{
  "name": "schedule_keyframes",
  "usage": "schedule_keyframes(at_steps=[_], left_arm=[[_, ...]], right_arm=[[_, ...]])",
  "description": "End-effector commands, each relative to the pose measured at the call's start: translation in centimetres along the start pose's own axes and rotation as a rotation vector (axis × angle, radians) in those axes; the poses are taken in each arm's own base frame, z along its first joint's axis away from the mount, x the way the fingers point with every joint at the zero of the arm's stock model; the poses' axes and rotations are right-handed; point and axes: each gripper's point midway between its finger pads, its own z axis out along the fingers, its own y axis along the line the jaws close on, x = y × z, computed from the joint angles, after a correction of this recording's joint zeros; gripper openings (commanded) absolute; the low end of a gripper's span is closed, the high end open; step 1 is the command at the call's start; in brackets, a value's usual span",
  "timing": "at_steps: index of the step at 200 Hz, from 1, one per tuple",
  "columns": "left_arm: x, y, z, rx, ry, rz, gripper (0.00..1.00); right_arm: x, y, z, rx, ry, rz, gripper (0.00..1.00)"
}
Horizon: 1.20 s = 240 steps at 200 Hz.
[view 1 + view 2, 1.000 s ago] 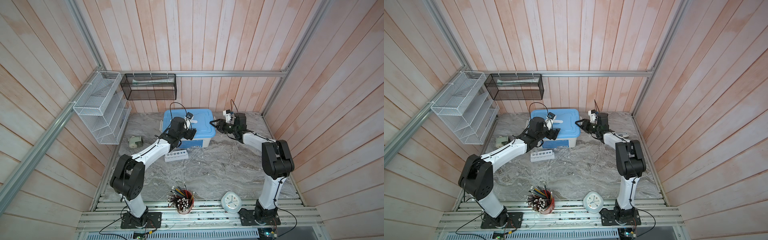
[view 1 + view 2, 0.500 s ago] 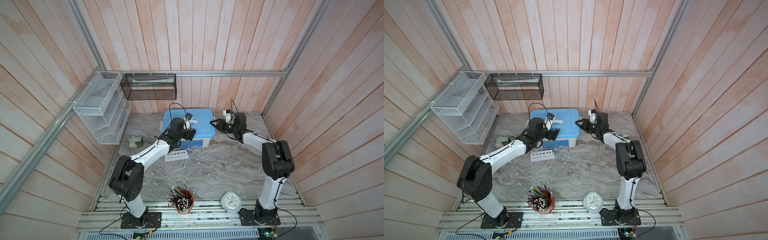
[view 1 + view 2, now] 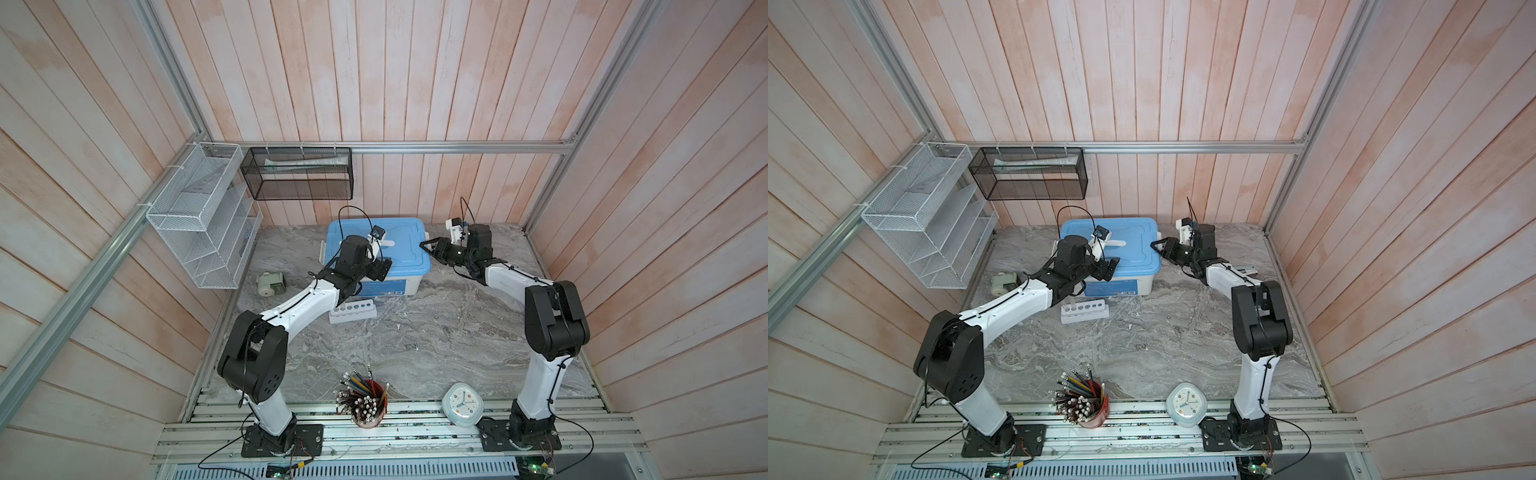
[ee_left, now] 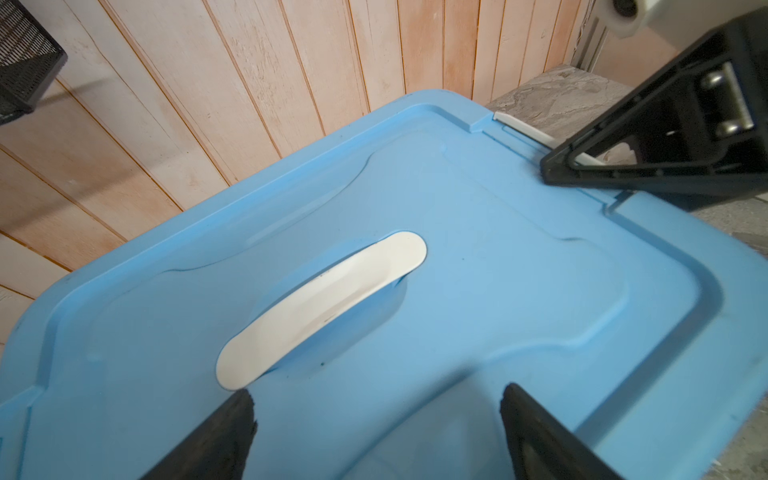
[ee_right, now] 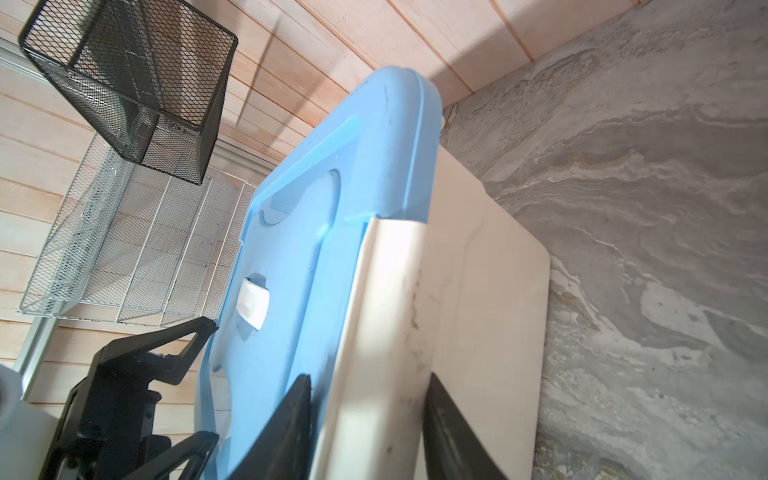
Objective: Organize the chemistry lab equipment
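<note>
the white six-hole rack (image 3: 353, 311) stood on the table (image 3: 436, 336), just near of the blue-lidded box (image 3: 403, 245). my left gripper (image 4: 374, 401) hung over that box, jaws wide apart. my right gripper (image 5: 369, 378) straddled the white latch (image 5: 390, 311) on the box's right edge; whether it pinched, i couldn't tell.

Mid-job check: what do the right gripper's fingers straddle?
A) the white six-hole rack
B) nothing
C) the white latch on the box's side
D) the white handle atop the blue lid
C: the right wrist view shows the right gripper, fingers either side of the white plastic side latch at the edge of the blue plastic lid.
</note>
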Motion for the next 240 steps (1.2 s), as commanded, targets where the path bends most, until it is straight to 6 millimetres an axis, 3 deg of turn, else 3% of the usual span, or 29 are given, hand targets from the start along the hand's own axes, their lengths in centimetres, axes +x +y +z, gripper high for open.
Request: schedule_keyframes(at_steps=[1,100,208,240], left_arm=[[2.4,-1.0,0.2,0.033,0.073,0.009,0.94],[2.5,-1.0,0.4,0.033,0.075,0.016,0.94],[3.0,-1.2,0.8,0.038,0.078,0.011,0.94],[1.9,-0.7,0.1,0.021,0.049,-0.007,0.93]], right_arm=[[1.4,-0.8,0.4,0.054,0.045,0.001,0.42],[1.7,-1.1,1.0,0.132,0.069,-0.046,0.35],[1.5,-1.7,0.1,0.231,0.012,-0.011,0.33],[1.5,-2.1,-0.1,0.252,-0.018,0.035,0.33]])
